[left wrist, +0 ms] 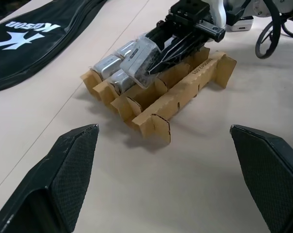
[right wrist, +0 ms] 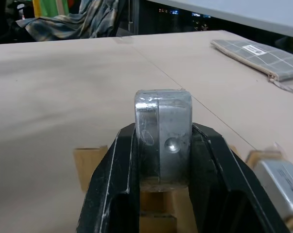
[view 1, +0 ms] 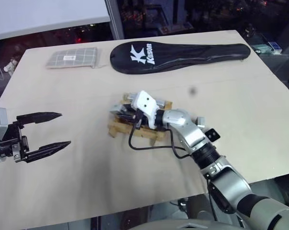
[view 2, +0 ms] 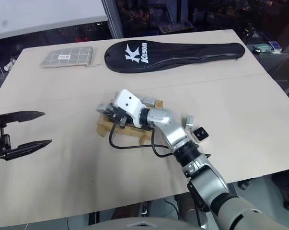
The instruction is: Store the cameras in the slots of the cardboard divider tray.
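The cardboard divider tray (view 1: 116, 128) lies at the middle of the table. At least three silver cameras (left wrist: 110, 67) lie in its slots on the side toward the black cover. My right gripper (right wrist: 162, 127) reaches over the tray from the right, shut on another silver camera (left wrist: 139, 60) held just above the slots. Two more cameras rest on the table right of the tray, one silver (view 2: 189, 120) and one black face up (view 2: 200, 133). My left gripper (view 1: 65, 128) hovers open and empty well left of the tray.
A long black racket cover (view 1: 178, 55) lies across the far side of the table. A grey gridded packet (view 1: 71, 58) sits at the far left. A black cable (view 1: 144, 146) loops from my right wrist onto the table in front of the tray.
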Motion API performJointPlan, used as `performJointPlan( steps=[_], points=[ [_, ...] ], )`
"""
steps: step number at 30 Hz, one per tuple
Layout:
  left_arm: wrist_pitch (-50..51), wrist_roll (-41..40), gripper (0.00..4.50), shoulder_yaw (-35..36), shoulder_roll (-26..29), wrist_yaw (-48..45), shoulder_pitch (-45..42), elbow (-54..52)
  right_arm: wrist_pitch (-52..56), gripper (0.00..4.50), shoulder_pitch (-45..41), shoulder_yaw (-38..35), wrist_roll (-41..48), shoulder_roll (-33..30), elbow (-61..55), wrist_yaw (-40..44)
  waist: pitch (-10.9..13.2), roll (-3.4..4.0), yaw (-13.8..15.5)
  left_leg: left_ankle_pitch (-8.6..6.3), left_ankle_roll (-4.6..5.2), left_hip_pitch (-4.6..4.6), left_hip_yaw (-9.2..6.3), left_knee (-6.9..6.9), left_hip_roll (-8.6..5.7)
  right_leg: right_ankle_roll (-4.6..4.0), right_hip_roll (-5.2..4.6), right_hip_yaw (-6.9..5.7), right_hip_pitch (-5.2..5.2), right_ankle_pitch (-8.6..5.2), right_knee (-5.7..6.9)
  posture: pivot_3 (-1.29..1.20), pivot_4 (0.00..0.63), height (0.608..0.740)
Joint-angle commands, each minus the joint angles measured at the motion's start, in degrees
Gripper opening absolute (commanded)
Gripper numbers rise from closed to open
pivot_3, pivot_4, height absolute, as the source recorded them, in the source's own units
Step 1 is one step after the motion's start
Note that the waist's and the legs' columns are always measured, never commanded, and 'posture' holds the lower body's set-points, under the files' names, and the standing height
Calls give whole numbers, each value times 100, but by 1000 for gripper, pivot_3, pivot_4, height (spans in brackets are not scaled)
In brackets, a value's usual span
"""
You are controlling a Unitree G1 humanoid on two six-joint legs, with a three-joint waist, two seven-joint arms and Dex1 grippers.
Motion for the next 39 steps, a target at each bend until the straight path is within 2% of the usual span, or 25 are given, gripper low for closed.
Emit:
performJointPlan(
  steps=[1, 13, 14, 17, 19, 20, 25, 30, 35, 39],
  points=[
    [-75, -21, 4500, 115, 33, -28, -1, -37, -197, 806, -115, 43, -111, 128, 180, -59, 0, 0, 1, 0, -1, 0, 0, 0, 0, 0, 0, 0, 0, 0, 0, 0, 150, 740],
    [-86, -6, 4500, 112, 79, -55, -16, 16, -34, 806, -184, 57, -242, 163, 391, 62, -4, -7, -2, 0, 0, 12, 0, 0, 0, 0, 2, 1, 9, 0, 2, 0, 150, 740],
    [-87, -4, 4500, 101, 81, -58, -27, 22, -13, 1846, -177, 52, -231, 155, 360, 83, -5, -8, -3, 0, 0, 12, 0, 0, 0, 0, 2, 1, 9, 0, 2, 0, 150, 740],
    [-87, 3, 4500, 57, 88, -65, -64, 48, -11, 3199, -157, -2, -204, 167, 276, 27, -4, -7, -3, 0, 0, 12, 0, 0, 1, 0, 2, 1, 9, 0, 2, 0, 150, 740],
    [-95, 12, 4500, 30, 90, -70, -86, 70, 49, 3924, -144, -59, -138, 189, 199, 18, -5, -7, -2, 0, 0, 12, 0, -1, 0, 0, 1, 1, 9, 0, 2, 0, 150, 740],
    [-93, 16, 4500, 11, 86, -68, -102, 71, 52, 4114, -139, -105, -90, 187, 121, 17, -4, -7, -2, 0, 0, 12, 0, -1, 0, 0, 1, 1, 9, 0, 2, 0, 150, 740],
    [-85, 20, 4500, -45, 67, -57, -168, 79, 324, 4114, -24, -342, 349, -92, -874, 371, -3, -5, 5, 0, 0, 8, -2, -1, 0, 0, 1, -1, 8, 0, 1, 0, 150, 740],
    [-96, 13, 4500, -185, 24, -30, -261, 100, 1544, 4114, 146, -827, 1361, -813, -2576, 812, -3, -6, 21, -1, 1, 2, -6, 0, -1, 0, -5, -6, 8, 0, -3, 0, 150, 740],
    [-25, -115, 4500, -412, -86, 41, -496, 127, 2939, 4114, 429, -1545, 2461, -2026, -4155, 1073, -2, -4, 30, -2, 4, 1, -11, 0, 0, 1, -7, -13, 8, 0, -3, 0, 150, 740],
    [-46, -100, 4500, -597, -137, 48, -618, 125, 3195, 4114, 1221, -2140, 2836, -3130, -4674, 1328, -4, -8, 42, -3, 6, -2, -10, 1, -1, 3, -8, -17, 11, -2, -8, 0, 150, 740]
  ],
)
